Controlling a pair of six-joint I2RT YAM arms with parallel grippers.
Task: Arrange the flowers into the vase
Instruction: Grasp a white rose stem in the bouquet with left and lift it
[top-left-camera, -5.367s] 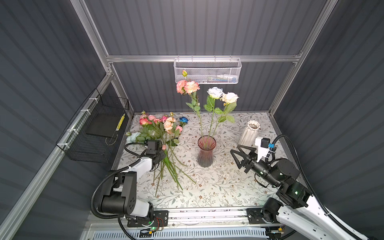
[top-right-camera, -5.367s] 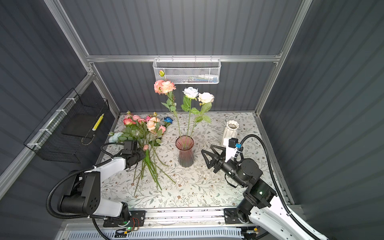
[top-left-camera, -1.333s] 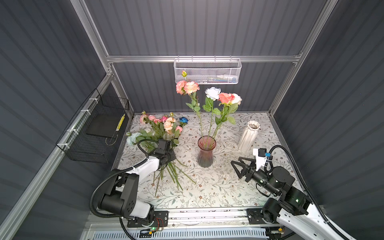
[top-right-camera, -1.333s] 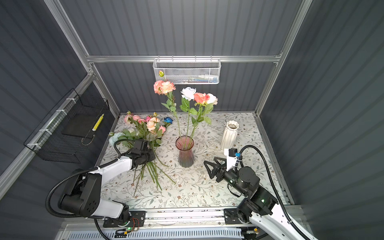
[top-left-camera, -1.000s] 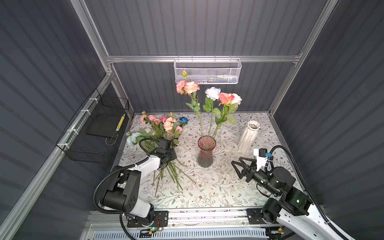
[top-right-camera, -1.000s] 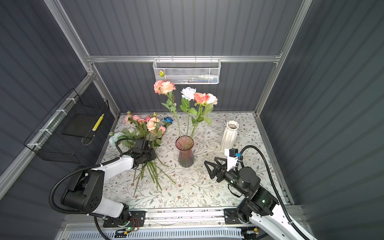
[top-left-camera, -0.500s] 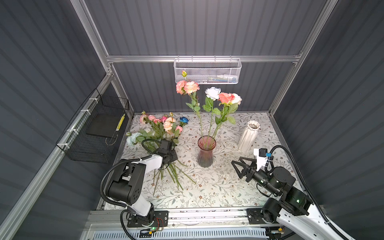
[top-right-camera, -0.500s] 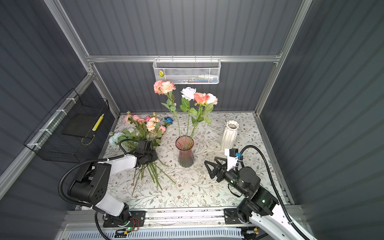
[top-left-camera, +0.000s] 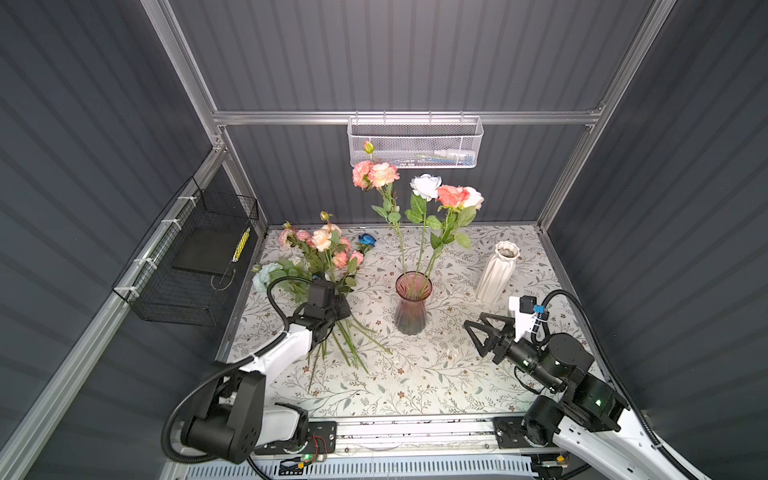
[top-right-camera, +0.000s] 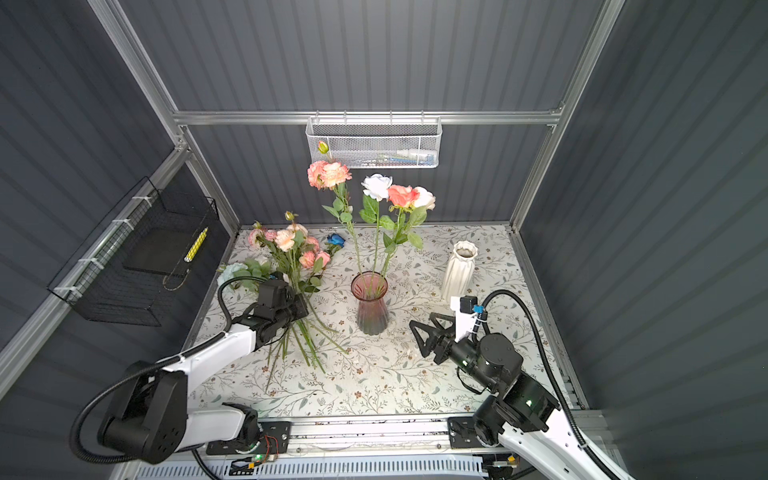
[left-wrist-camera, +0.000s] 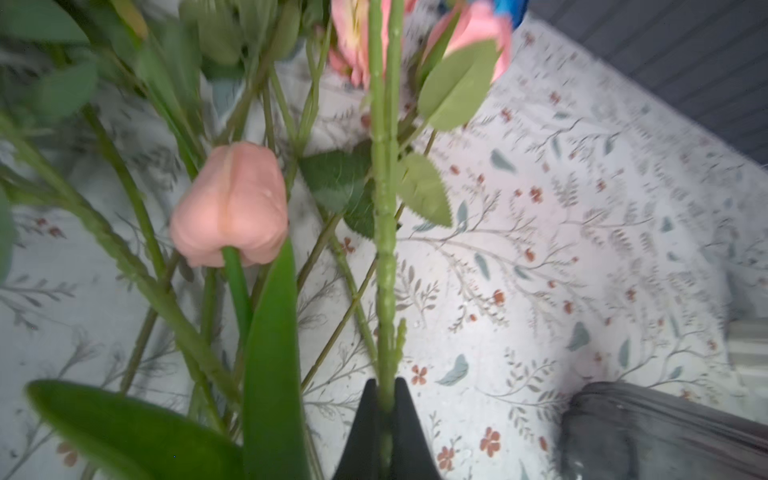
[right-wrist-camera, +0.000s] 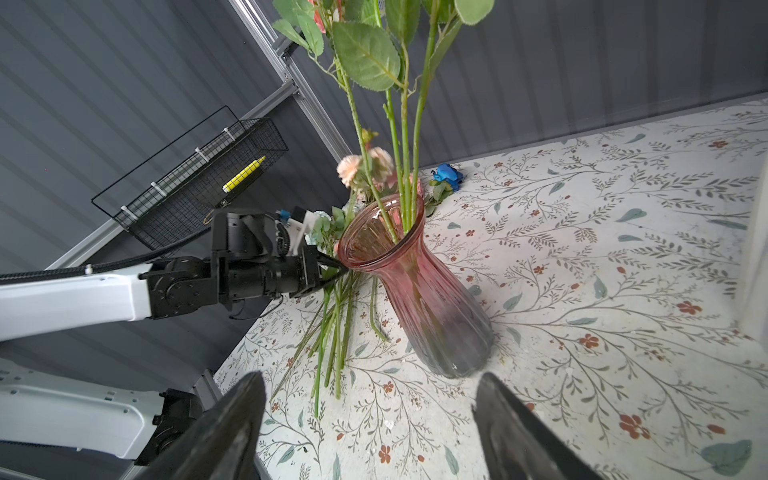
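In both top views the loose flowers (top-left-camera: 322, 257) lie heaped at the left of the floral tabletop (top-left-camera: 436, 374), with their stems fanned toward the lower edge. The left jaws sit among those stems, but the wrist block covers them, so their state cannot be read here. At centre the pink glass vase (top-right-camera: 369, 307) holds several upright stems, and a white ribbed vase (top-left-camera: 496, 270) stands to its right. The right jaws hang spread and empty at the lower right of the pink vase.

The left wrist view supplies what is masked above. At bottom centre the left jaws are clenched on one green stem (left-wrist-camera: 384, 216), which runs straight up and is cut off at the top edge, its bloom unseen. A blurred pink bud (left-wrist-camera: 230, 203) fills the left middle. A grey shape at lower right is too blurred to name.

The right wrist view shows the right jaws as two dark tips at the bottom edge, wide apart with nothing between them. The vase's blooms are cropped at the top, and its rim hides the tips of the left jaws. A deep blue rose (right-wrist-camera: 446, 174) lies on the tabletop behind it. The white vase is only a blurred strip at the right edge.
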